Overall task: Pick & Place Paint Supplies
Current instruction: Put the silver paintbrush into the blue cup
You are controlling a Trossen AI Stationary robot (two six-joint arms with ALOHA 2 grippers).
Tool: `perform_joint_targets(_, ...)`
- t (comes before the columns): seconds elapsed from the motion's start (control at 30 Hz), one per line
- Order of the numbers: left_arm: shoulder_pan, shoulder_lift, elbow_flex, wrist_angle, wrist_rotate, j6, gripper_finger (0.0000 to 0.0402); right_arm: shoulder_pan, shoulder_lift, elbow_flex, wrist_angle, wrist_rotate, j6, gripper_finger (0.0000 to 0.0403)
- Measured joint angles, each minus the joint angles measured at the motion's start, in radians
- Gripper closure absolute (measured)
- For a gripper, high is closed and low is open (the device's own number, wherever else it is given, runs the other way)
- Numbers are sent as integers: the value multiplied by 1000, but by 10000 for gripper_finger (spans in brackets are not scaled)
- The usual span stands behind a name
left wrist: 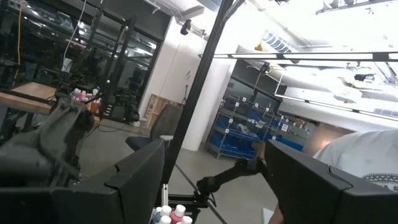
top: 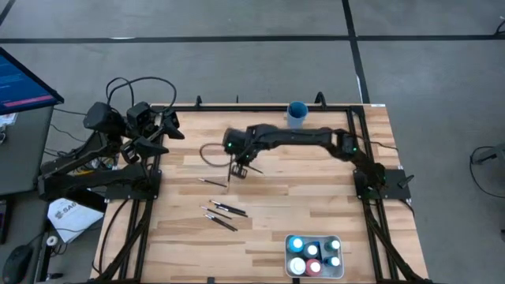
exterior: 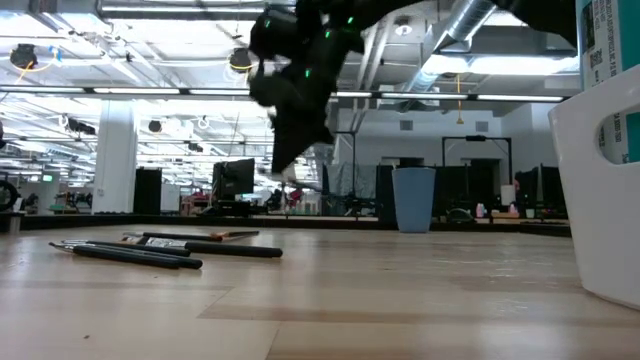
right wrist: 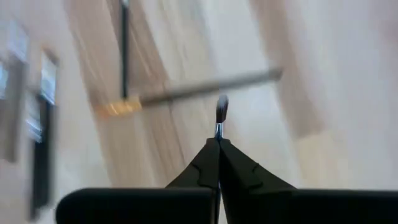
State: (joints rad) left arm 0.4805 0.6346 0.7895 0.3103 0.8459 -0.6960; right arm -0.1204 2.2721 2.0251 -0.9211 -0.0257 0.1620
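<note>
High view: we see the right gripper (top: 237, 170) at the table's centre; loose paintbrushes (top: 221, 211) lie at 7 o'clock of it. The left gripper (top: 162, 126) waits off-table, fingers apart.

Right wrist view: fingers pinch one paintbrush (right wrist: 221, 112) for lifting, we judge.

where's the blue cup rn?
The blue cup stands at the table's far edge in the high view, right of centre, just beyond the right arm's forearm; in the low view it shows upright at the back, right of the raised right gripper.
</note>
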Motion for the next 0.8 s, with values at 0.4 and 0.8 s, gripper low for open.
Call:
perform_joint_targets(0.4,0,-16,0,2,0,-1,133,-107,-239,-45,204,4,6,402)
perform_joint_targets(0.8,0,-18,0,2,-12,0,133,-206,-623,-542,653,67,98,402)
